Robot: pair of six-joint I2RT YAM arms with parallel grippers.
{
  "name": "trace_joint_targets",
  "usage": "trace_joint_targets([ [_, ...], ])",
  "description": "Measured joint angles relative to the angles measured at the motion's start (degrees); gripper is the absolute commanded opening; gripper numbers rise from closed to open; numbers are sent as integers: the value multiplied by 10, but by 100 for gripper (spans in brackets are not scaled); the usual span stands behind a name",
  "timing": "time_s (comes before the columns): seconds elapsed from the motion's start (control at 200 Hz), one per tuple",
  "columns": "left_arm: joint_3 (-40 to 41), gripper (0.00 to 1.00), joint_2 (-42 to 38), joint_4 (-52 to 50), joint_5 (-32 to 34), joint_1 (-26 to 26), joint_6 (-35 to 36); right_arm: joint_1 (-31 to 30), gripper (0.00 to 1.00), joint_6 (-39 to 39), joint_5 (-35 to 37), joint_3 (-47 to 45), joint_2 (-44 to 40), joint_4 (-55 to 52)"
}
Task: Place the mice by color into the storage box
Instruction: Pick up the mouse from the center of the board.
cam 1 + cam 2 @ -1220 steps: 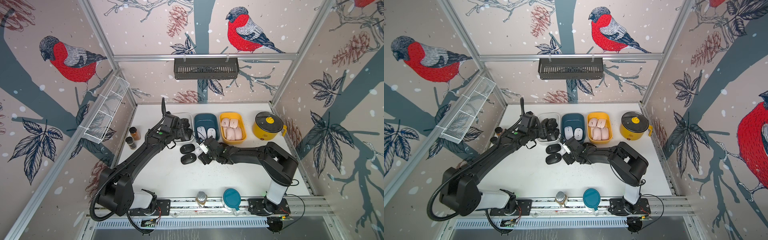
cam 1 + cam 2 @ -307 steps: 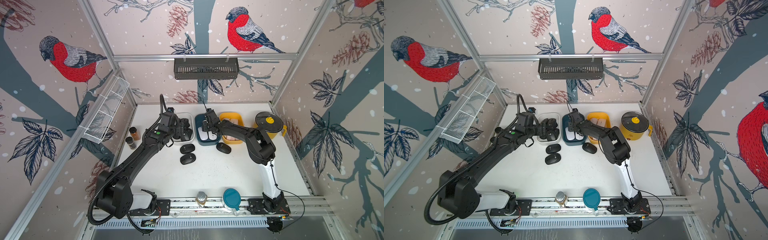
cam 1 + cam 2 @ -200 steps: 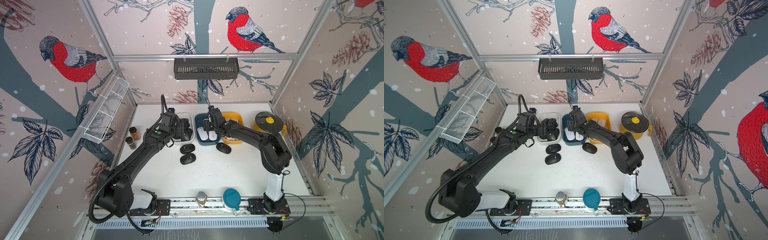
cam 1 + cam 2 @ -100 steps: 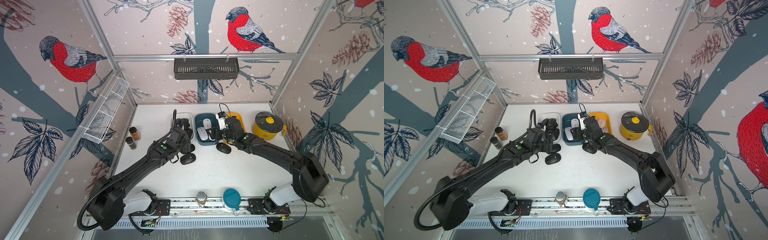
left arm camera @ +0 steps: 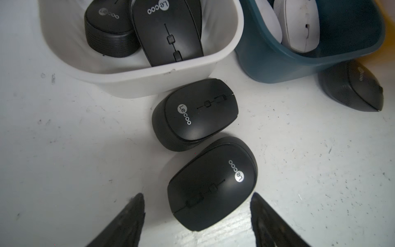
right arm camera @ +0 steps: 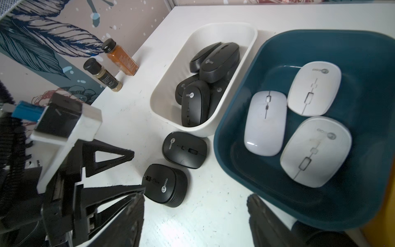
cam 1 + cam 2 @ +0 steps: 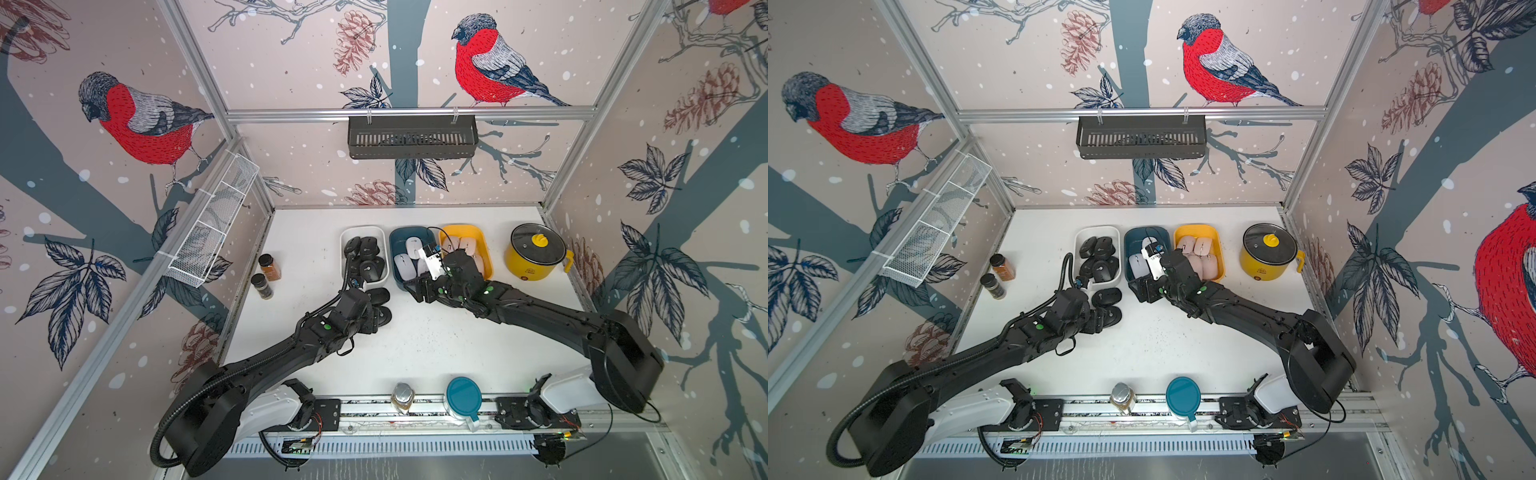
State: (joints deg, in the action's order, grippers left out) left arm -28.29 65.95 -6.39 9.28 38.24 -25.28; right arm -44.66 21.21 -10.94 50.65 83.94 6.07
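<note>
Left gripper [image 5: 196, 194] fingers spread, straddling nearest black mouse [image 5: 213, 184] on tabletop [image 5: 64, 149], not pinching yet. Probably bound for white bin [image 5: 136, 85], where blacks are collected. Right gripper [image 6: 195, 196] spread, empty, by teal bin [image 6: 226, 166] of white mice [image 6: 265, 122]. Stray black mouse [image 5: 352, 89] beside that bin is likely its target.

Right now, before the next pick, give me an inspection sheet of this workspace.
Surface: white table, scuffed and speckled.
Job's things: black mice in white bin, white mice in teal bin, pink mice in yellow bin; two loose black mice on the table, third black mouse beside the teal bin.
Clutter: spice jars, yellow pot, round teal lid, small jar at the front edge.
End effectors: left end effector open, either side of the nearer loose mouse; right end effector open, empty.
Cables: black cable arcs over white bin; thin cable over teal bin.
Surroundings: wire rack, black basket, bird-print walls.
</note>
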Motion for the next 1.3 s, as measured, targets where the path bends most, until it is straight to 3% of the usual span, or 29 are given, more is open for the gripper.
trace_joint_targets([
  [0.28, 6, 77, 50, 71, -2, 0, 23, -29, 76, 11, 42, 3, 6, -3],
  [0.565, 15, 77, 79, 117, -33, 0, 32, -9, 76, 22, 42, -1, -20, -9],
  [1.296, 12, 79, 85, 111, -106, 15, 25, 17, 76, 45, 24, -31, -46, -9],
])
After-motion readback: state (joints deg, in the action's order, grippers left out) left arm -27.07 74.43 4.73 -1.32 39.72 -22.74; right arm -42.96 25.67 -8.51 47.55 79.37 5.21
